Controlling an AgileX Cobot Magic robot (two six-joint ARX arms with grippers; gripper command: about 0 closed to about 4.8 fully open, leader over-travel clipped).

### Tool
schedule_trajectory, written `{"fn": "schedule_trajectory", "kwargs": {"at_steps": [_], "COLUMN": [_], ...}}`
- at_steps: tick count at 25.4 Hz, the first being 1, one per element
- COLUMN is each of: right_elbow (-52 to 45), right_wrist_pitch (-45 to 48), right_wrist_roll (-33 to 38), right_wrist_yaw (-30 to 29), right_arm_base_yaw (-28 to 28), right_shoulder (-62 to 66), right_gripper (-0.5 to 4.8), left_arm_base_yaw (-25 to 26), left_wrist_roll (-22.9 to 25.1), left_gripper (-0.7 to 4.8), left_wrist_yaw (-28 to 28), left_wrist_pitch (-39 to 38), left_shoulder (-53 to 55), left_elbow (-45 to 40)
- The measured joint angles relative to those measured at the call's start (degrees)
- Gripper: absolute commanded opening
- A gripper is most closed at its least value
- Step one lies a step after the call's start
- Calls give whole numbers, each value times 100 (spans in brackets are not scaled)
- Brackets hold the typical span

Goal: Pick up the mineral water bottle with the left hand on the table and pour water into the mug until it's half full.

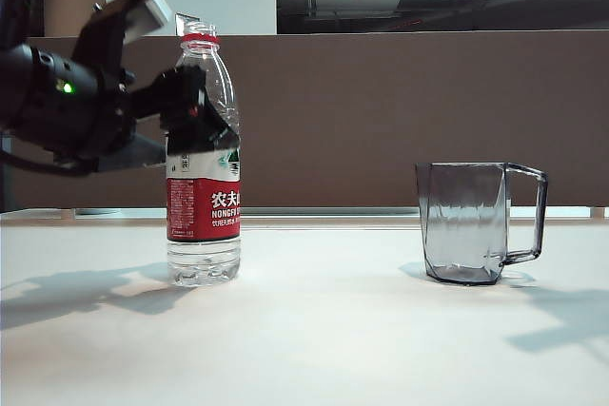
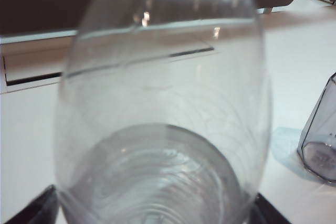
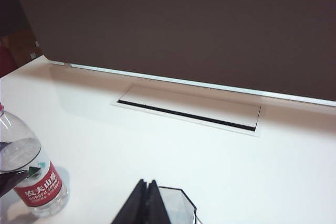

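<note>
The mineral water bottle (image 1: 203,206) stands upright on the white table (image 1: 343,330), left of centre, with a red neck ring and a red-and-white label. My left gripper (image 1: 193,104) reaches in from the left at the bottle's shoulder, above the label. In the left wrist view the bottle (image 2: 163,103) fills the frame between the spread fingertips (image 2: 42,207); the left gripper (image 2: 156,214) is open around it. The grey-tinted faceted mug (image 1: 469,222) stands to the right, handle pointing right. My right gripper (image 3: 146,199) is shut and holds nothing, above the mug's rim (image 3: 178,203).
A brown partition (image 1: 400,111) runs along the table's far edge. A long cable slot (image 3: 188,111) lies in the tabletop near it. The bottle (image 3: 32,179) also shows in the right wrist view, with a dark left finger across it.
</note>
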Motion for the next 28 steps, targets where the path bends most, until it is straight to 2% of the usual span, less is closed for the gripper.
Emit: {"fn": "schedule_trajectory", "kwargs": {"at_steps": [4, 19, 21, 25, 26, 28], "right_elbow": [4, 9, 9, 9, 9, 9], "right_wrist_pitch": [-122, -186, -188, -203, -212, -267], "right_wrist_roll": [2, 2, 2, 2, 2, 0], "right_wrist_yaw": [-2, -4, -4, -4, -2, -4], "right_arm_base_yaw": [0, 0, 0, 0, 0, 0], "right_shoulder": [0, 0, 0, 0, 0, 0], "right_gripper": [-9, -9, -9, -9, -9, -9], "left_arm_base_yaw": [0, 0, 0, 0, 0, 0], "left_wrist_roll": [-2, -2, -2, -2, 0, 2], "left_gripper": [479, 479, 434, 413, 356, 290], "left_wrist_yaw": [-2, 0, -2, 0, 0, 11], "left_wrist_pitch": [404, 553, 553, 553, 551, 557], "left_shoulder": [369, 807, 807, 807, 807, 804], "left_elbow": [87, 494, 494, 494, 494, 494]}}
